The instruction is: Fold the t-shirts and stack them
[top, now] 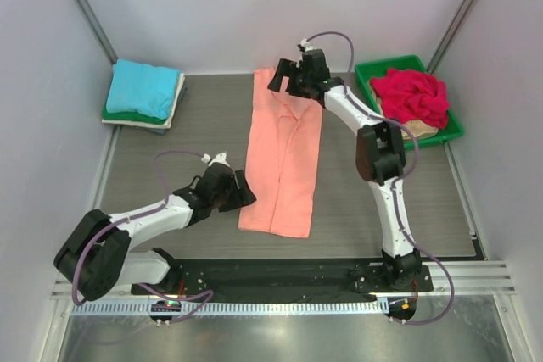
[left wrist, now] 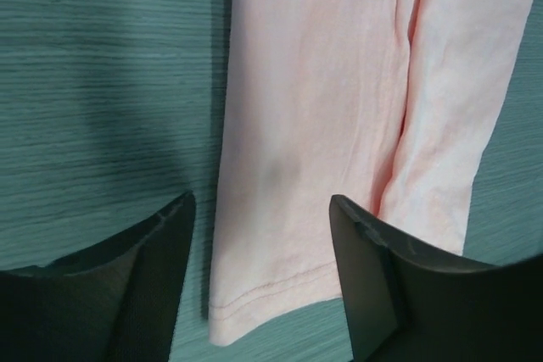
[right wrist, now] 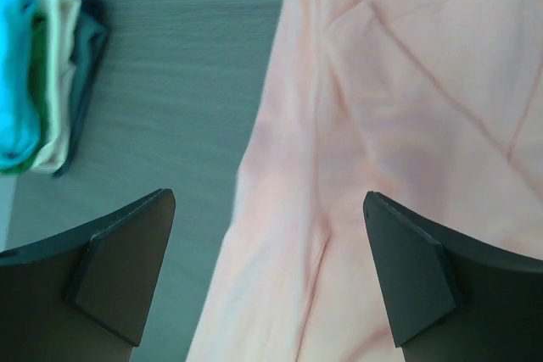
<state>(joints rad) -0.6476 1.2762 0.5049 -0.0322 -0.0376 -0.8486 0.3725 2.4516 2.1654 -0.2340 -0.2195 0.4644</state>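
The salmon shirt (top: pixel 284 158) lies as a long strip in the middle of the counter (top: pixel 204 116). The left tool (left wrist: pixel 261 201), jaws apart, straddles its near hem corner. The right tool (right wrist: pixel 270 195) is wide over the far end. Contact unclear. Risk: pinching one layer only, skewing the fold.

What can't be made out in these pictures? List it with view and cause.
- Top view: far end of the salmon shirt, under the right claw.
- Top view: cloth beneath the red shirt in the green tray, mostly buried.
- Top view: lower shirts of the stack, only edges showing under the turquoise shirt.
- Left wrist view: part of the hem, behind a finger of the left claw.
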